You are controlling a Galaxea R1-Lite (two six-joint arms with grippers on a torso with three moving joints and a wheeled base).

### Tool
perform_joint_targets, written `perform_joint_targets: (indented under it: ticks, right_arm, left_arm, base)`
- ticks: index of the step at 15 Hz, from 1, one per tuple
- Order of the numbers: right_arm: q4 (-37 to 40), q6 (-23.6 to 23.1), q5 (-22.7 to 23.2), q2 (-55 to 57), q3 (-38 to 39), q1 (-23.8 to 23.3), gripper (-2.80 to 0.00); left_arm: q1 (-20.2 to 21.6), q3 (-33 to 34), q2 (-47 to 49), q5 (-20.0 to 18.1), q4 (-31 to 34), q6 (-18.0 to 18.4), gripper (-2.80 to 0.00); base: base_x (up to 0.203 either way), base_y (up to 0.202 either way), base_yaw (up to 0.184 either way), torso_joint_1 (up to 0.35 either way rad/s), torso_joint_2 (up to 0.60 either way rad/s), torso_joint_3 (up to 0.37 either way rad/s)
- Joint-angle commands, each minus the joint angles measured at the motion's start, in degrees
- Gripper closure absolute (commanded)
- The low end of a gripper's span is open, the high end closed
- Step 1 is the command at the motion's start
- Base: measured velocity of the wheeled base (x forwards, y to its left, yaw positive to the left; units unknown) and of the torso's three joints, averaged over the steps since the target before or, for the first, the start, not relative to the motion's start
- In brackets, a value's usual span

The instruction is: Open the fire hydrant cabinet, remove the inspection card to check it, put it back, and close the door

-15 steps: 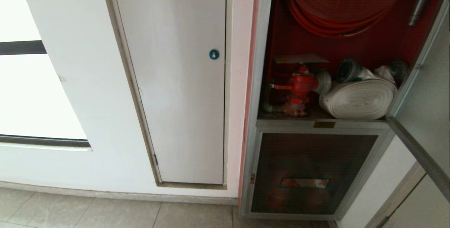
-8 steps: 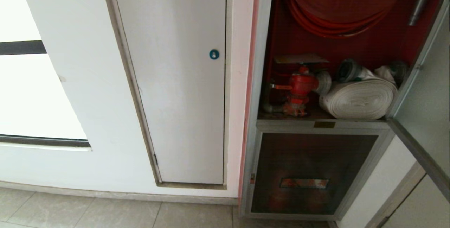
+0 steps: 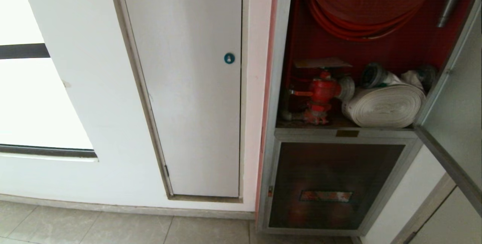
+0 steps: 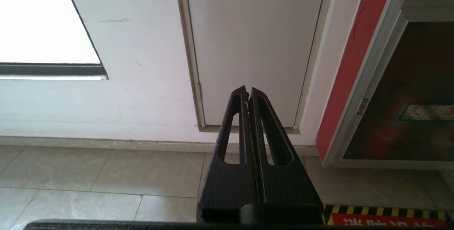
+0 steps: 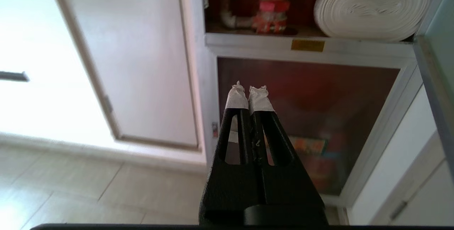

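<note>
While the cabinet (image 3: 280,67) stands open, its door (image 3: 457,97) is swung out to the right, seen nearly edge-on. Inside the red recess a red hose reel (image 3: 367,6) fills the top; below it a red valve (image 3: 322,93) stands on the floor of the recess beside a white rolled hose (image 3: 384,104). A thin flat sheet, apparently the card (image 3: 322,62), lies level on top of the valve. Under the recess sits a dark glass panel (image 3: 331,183) with an orange label. A white panel (image 3: 188,86) with a blue lock is left of the cabinet. Neither arm shows in the head view. The right gripper (image 5: 249,92), fingers pressed together and empty, hangs before the glass panel, below the valve. The left gripper (image 4: 247,91), fingers likewise together and empty, points at the white panel's lower edge.
</note>
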Motion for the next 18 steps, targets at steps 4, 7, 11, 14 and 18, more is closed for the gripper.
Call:
perform_joint_targets:
  ticks: [4, 7, 11, 14, 18]
  right_arm:
    - [-14.03, -0.13, -1.96, -1.04, 12.2, 0.04, 0.0]
    - [-8.6, -2.67, -4.95, -1.04, 13.01, 0.04, 0.0]
    - [-7.86, -1.81, -5.96, -1.04, 13.01, 0.04, 0.0]
    - [-7.86, -1.81, -5.87, -0.97, 13.01, 0.04, 0.0]
    - [-7.86, -1.11, -5.87, -1.04, 13.01, 0.04, 0.0]
  left_arm:
    - [-0.02, 0.0, 0.07, 0.0, 0.0, 0.02, 0.0]
    - [-0.02, 0.0, 0.07, 0.0, 0.0, 0.02, 0.0]
    - [-0.02, 0.0, -0.01, 0.0, 0.0, 0.02, 0.0]
    - [-0.02, -0.01, 0.01, 0.0, 0.0, 0.02, 0.0]
    - [-0.08, 0.0, 0.04, 0.0, 0.0, 0.02, 0.0]
  base:
    - [0.0, 0.0, 0.0, 0.0, 0.0, 0.0]
    - [0.0, 0.0, 0.0, 0.0, 0.0, 0.0]
    - [0.0, 0.0, 0.0, 0.0, 0.0, 0.0]
    - [0.0, 0.0, 0.0, 0.0, 0.0, 0.0]
    - [0.0, 0.0, 0.0, 0.0, 0.0, 0.0]
